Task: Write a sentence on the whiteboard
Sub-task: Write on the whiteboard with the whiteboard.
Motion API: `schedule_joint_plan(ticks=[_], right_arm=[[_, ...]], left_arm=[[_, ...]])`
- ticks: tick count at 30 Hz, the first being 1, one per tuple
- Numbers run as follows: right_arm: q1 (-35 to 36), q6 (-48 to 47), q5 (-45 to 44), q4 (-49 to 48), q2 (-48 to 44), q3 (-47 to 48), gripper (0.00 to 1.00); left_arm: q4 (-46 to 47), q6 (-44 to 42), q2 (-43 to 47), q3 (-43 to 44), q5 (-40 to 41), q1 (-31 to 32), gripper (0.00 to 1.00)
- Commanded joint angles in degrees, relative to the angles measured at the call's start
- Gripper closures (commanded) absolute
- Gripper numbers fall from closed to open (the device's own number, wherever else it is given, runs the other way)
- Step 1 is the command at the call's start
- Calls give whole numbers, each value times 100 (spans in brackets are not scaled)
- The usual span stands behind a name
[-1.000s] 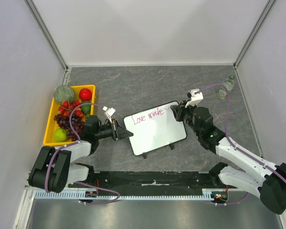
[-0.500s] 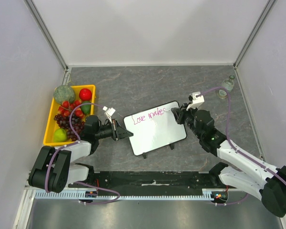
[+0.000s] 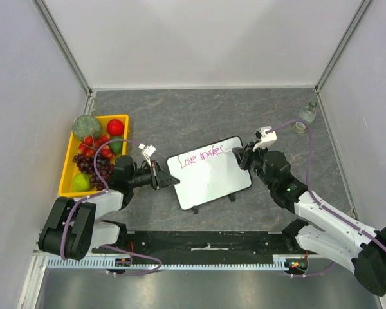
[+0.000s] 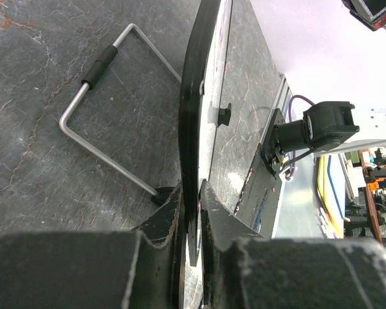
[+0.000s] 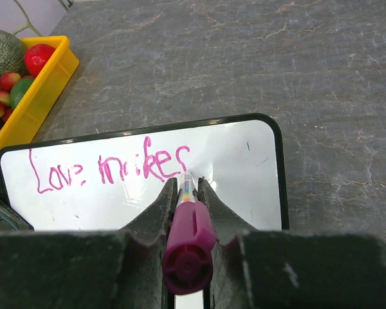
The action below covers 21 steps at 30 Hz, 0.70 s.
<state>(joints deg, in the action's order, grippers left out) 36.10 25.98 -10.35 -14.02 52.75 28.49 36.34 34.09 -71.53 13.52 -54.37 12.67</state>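
Jaws of right gripper (image 5: 183,188) clamped on magenta marker pen (image 5: 188,239), tip touching white black-framed whiteboard (image 5: 244,161) at end of pink handwritten sentence (image 5: 109,168), "Love makes". left gripper (image 4: 192,193) pinches board's left edge. Board mid-table; near part in plain view. Dark grey stone-look table (image 3: 199,116), white walls (image 3: 199,38). Yellow fruit tray (image 3: 65,164) at left. Small clear object (image 3: 307,116) far right, hard to make out.
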Motion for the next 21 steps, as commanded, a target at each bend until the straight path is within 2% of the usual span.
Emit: schedule_joint_plan(ticks=[1, 11, 21], right_arm=[[-33, 12, 85, 75, -72, -80, 100], [-41, 355, 297, -294, 148, -19, 100], [-269, 584, 498, -312, -274, 130, 100]], left_arm=[[93, -148, 7, 90, 49, 8, 98], [93, -157, 7, 90, 49, 17, 98], [93, -148, -2, 90, 49, 8, 98]])
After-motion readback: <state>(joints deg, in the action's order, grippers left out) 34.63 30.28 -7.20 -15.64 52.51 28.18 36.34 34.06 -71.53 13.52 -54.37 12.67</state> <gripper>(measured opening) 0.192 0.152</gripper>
